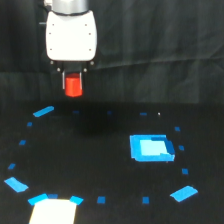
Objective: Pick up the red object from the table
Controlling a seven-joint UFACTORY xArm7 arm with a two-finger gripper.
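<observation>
So from where I'm standing the red object (74, 85) is already off the surface (100, 165). It's hanging right under the white head of the arm, pinched in the end effector (74, 86), with a thin dark finger showing on its left side and the block filling the gap. I'd call that clamped shut on it, since nothing else could be keeping it up there. It looks upright, not cocked to one side, which makes sense if it was grabbed square from above.

It sits well above the black surface, up against the dark curtain (160, 50) behind, so the pick looks pretty much done to me. Holding it that high is probably just to make the lift unambiguous.

Down below it's all markers: a big bright blue patch (150, 148) toward the exterior view's right, a ring of little blue tape squares (101, 200) around the middle, and some angled blue strips (43, 111) toward the edges. My guess is those mark out the zone where things get placed. There's also a pale block (52, 212) at the bottom edge with blue poking out beside it, no idea what that is, it's too blurry.

Only worry I'd have: the block is stubby and the grip looks to be on its upper part, so a jerky move could let it slip.
</observation>
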